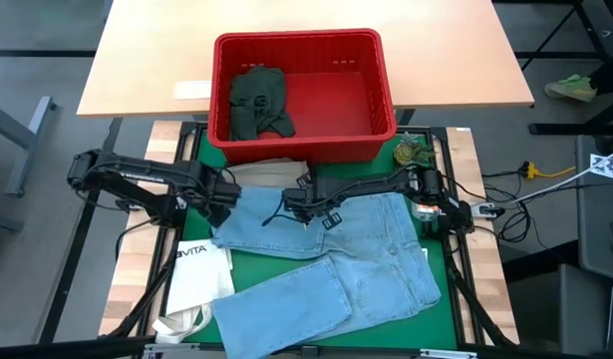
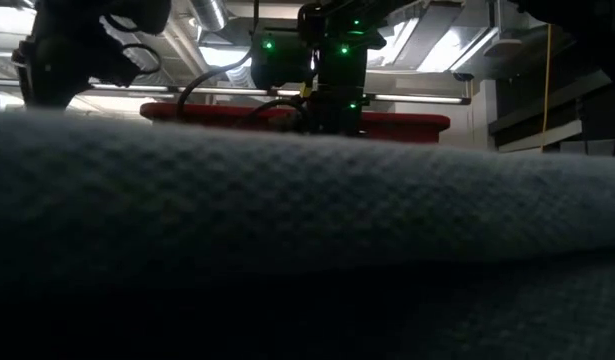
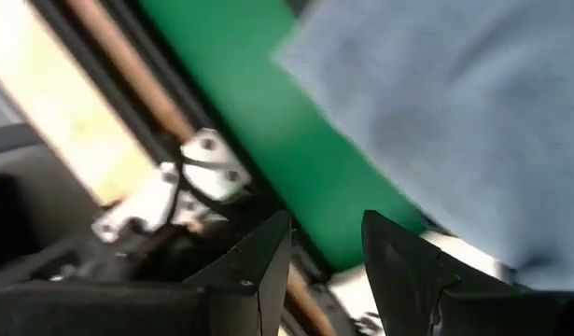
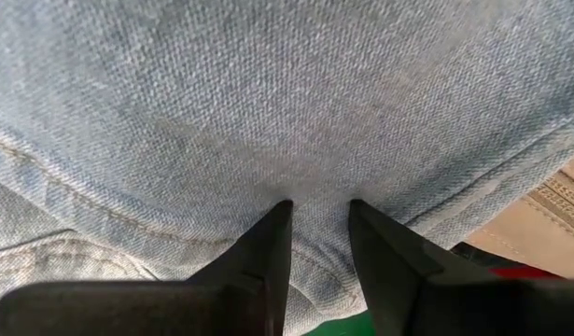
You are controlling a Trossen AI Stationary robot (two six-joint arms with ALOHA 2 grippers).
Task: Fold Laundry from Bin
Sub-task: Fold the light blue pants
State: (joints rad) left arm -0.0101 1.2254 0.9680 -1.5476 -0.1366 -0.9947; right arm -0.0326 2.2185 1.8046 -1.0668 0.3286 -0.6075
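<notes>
Green matting (image 1: pixel 286 267) covers your work table, and the light blue jeans (image 1: pixel 386 249) lie flat on it. They run from the waist end at the right to the leg ends at the left. A dark green piece (image 1: pixel 258 100) sits inside the bin, and a bit of tan trousers (image 1: pixel 271 172) peeks out just below it.

Your right gripper (image 1: pixel 304 211) is on the upper edge of the jeans. Its fingers (image 4: pixel 268 247) stand a little apart with denim pushed up between the tips, so it looks like a pinch on the cloth.

Your left gripper (image 1: pixel 226 199) is at the upper left corner of the jeans. Its fingers (image 3: pixel 259 261) stand apart with nothing between them; the cloth lies just beside them.

The left claw is by a leg end and the right one is further along the upper edge, so the long way of the jeans stretches from the left claw toward the right, away from the white tote bag (image 1: pixel 201 274).
</notes>
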